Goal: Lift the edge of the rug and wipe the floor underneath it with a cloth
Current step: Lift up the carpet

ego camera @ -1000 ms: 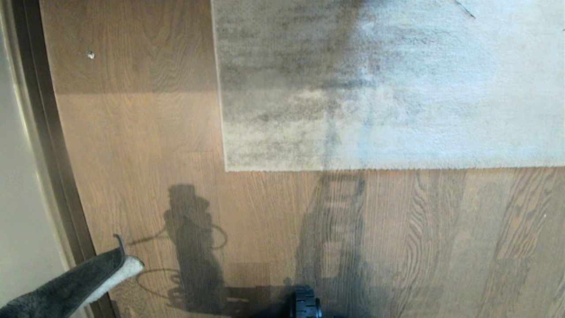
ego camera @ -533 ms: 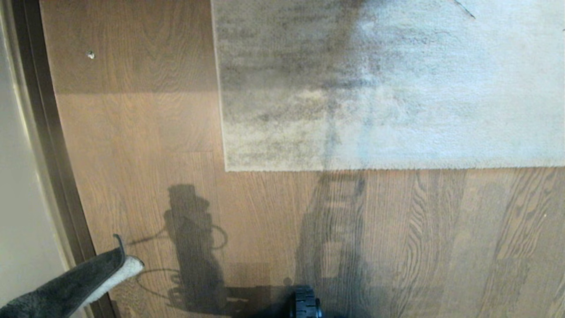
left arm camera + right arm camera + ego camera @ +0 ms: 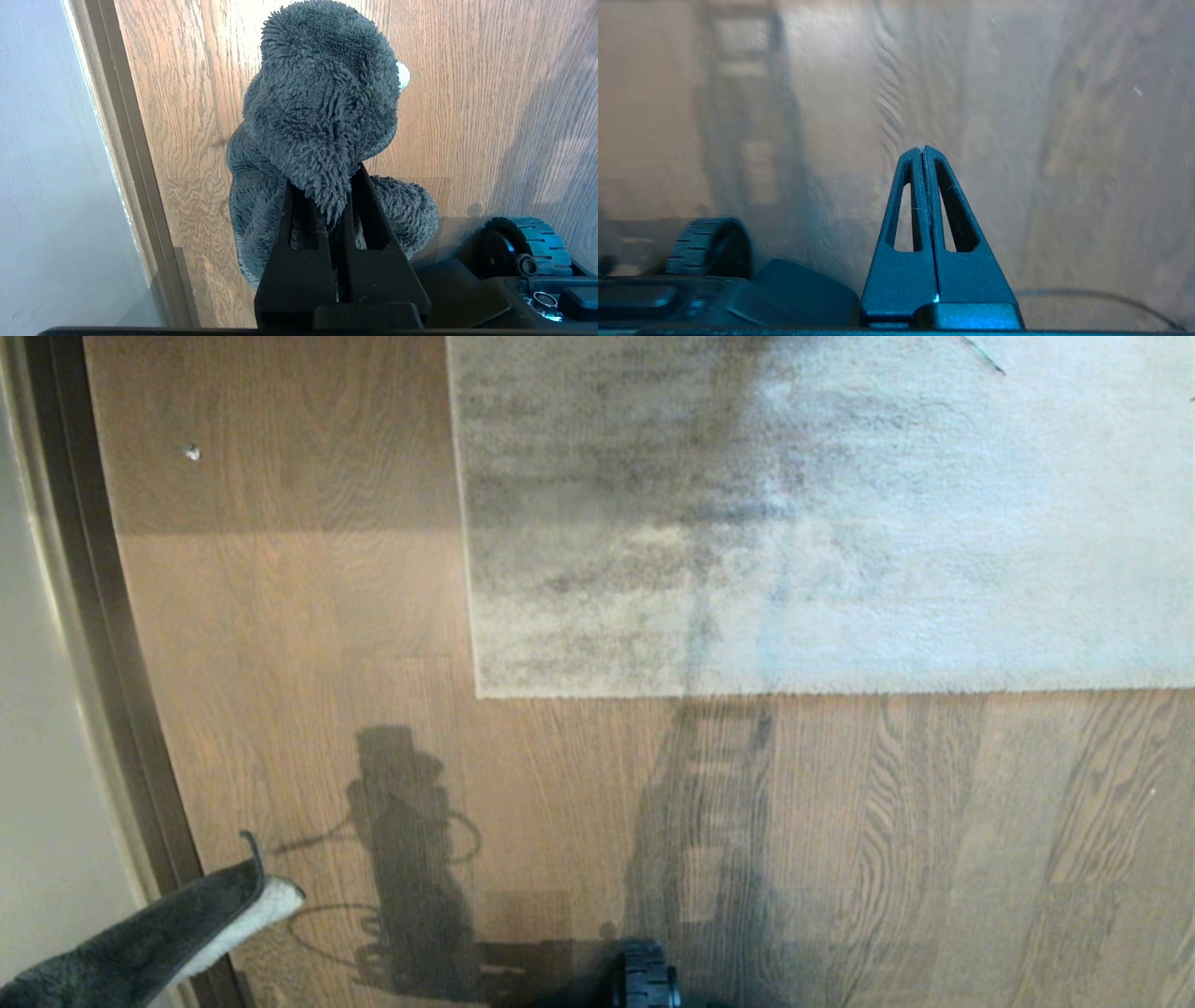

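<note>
Cloth (image 3: 322, 107) pinched between left fingers (image 3: 299, 261), above floor (image 3: 467, 93).

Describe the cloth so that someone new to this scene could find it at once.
Start from the large grey-beige rug lying flat on the wood-grain floor, then look to the near left, by the dark baseboard. There the left gripper, shut, holds the cloth above the floor. It is small, fuzzy and dark grey with a white underside, far smaller than the rug.
</note>
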Controlling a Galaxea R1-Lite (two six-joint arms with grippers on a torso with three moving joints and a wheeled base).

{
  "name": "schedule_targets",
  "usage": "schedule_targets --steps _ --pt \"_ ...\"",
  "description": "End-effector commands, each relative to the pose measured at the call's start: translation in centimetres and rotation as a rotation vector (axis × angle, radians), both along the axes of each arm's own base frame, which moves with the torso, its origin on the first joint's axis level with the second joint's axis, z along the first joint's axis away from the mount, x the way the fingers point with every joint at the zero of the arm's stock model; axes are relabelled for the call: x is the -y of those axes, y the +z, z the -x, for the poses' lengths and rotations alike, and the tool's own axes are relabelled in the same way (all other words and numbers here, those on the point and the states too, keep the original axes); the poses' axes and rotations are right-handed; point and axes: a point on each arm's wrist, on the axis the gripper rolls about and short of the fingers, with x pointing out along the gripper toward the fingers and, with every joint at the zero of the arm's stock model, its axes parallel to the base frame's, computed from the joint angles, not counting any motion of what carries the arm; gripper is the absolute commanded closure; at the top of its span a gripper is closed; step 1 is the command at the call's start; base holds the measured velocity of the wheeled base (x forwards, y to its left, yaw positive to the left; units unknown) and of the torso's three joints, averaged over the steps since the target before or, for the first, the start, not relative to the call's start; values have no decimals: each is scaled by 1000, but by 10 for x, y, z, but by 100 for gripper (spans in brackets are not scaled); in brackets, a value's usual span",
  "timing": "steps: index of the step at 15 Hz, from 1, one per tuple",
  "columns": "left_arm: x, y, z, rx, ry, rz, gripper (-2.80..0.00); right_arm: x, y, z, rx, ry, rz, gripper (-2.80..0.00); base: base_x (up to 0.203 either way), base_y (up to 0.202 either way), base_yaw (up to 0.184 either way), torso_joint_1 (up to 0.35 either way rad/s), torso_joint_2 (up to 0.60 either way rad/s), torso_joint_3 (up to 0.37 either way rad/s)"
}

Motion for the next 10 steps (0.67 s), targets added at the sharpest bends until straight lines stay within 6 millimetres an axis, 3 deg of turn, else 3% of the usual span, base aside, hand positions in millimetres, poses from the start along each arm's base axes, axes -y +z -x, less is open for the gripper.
schedule_targets --steps 1,10 --pt "0 0 0 1 0 0 0 -1 7 0 7 33 -2 0 0 0 0 0 0 0" --pt "0 0 0 1 0 0 0 -1 40 -14 -87 93 -10 0 0 0 0 0 0 0"
